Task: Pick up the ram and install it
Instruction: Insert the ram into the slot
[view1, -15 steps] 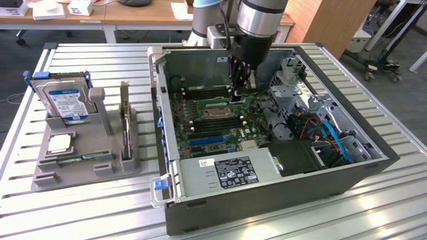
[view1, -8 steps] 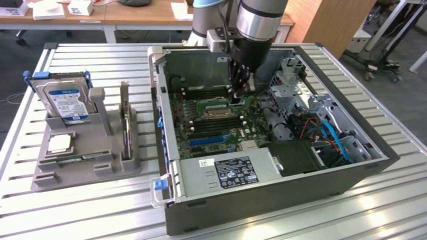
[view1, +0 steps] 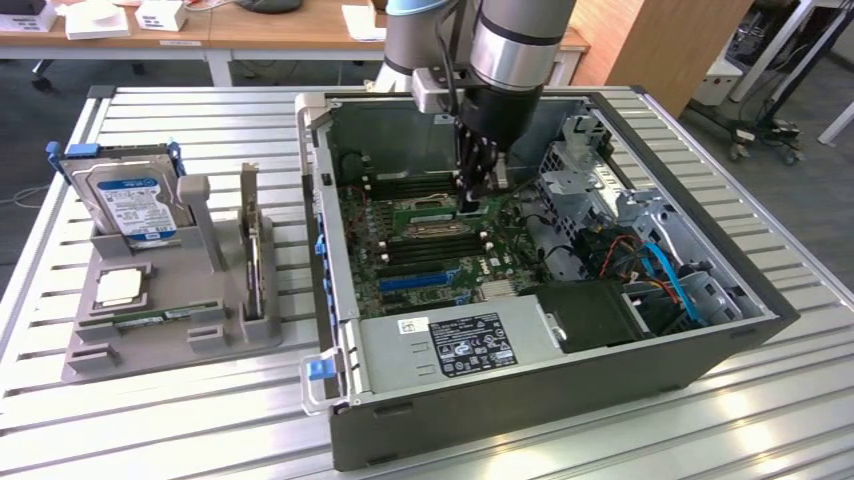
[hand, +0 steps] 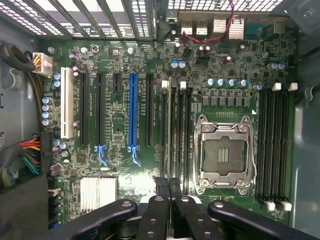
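On the exterior view's left, the gray holder (view1: 147, 345) carries an upright drive (view1: 134, 205), a pale square chip (view1: 118, 288), a ram (view1: 160, 318) lying in its front groove, and a card (view1: 250, 235) standing on edge. Right of it sits the open case (view1: 534, 390), with the board (hand: 120, 135) inside. My gripper (view1: 470, 205) (hand: 169, 186) hangs in there, gripping another ram. Its fingers are pressed together, with the thin green stick edge-on between them, and the tips are over the black slots (hand: 175, 130) beside the socket (hand: 222, 155).
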